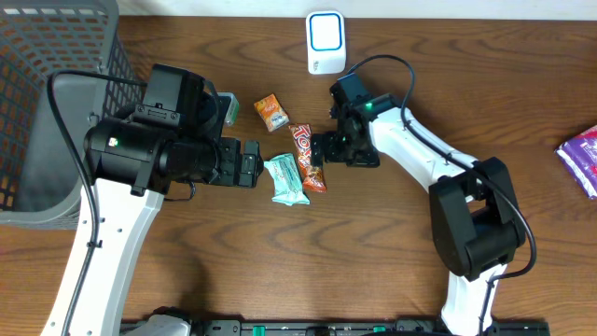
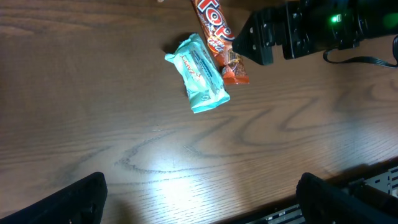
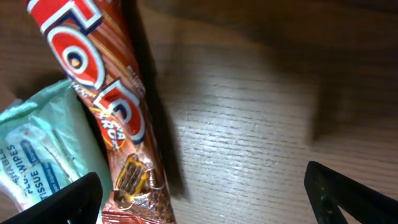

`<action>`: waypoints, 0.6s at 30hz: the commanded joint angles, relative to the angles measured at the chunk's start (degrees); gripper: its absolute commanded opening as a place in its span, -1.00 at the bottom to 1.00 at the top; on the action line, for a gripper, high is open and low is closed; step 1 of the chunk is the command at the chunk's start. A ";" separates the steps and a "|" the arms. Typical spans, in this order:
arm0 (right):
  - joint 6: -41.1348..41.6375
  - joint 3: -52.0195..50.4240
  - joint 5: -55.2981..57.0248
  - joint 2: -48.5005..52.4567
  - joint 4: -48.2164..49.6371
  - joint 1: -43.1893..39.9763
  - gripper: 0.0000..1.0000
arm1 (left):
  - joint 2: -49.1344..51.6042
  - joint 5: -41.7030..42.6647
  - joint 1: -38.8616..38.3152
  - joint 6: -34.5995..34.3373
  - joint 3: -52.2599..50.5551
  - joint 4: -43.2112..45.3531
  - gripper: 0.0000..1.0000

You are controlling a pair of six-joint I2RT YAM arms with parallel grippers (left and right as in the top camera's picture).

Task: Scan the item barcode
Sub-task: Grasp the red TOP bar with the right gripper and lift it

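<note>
Here left hand (image 1: 258,164), right hand (image 1: 316,149) released; glossy candy bar (image 3: 118,106) touching crinkly wipes pack (image 2: 200,74).

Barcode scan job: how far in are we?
Early. Done: nothing that shows; no item is lifted. In hand: the right claw is open beside the red snack bar, seemingly lined up for a pick; the left claw is open high above the table. Left: grasp an item, carry it to the white device, likely the scanner, and show its barcode.
</note>
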 commanded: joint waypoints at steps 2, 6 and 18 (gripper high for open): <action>1.36 -0.33 -3.78 0.55 1.64 -1.49 0.98 | 0.22 -0.17 -0.11 0.76 -0.24 -0.28 0.96; 1.33 -0.33 -4.68 0.55 4.15 -1.29 0.82 | 0.22 -0.17 -0.11 0.76 -0.24 -0.28 0.95; 2.64 -3.58 -4.52 0.63 12.81 0.55 0.09 | 0.22 -0.17 -0.11 0.76 -0.24 -0.28 0.96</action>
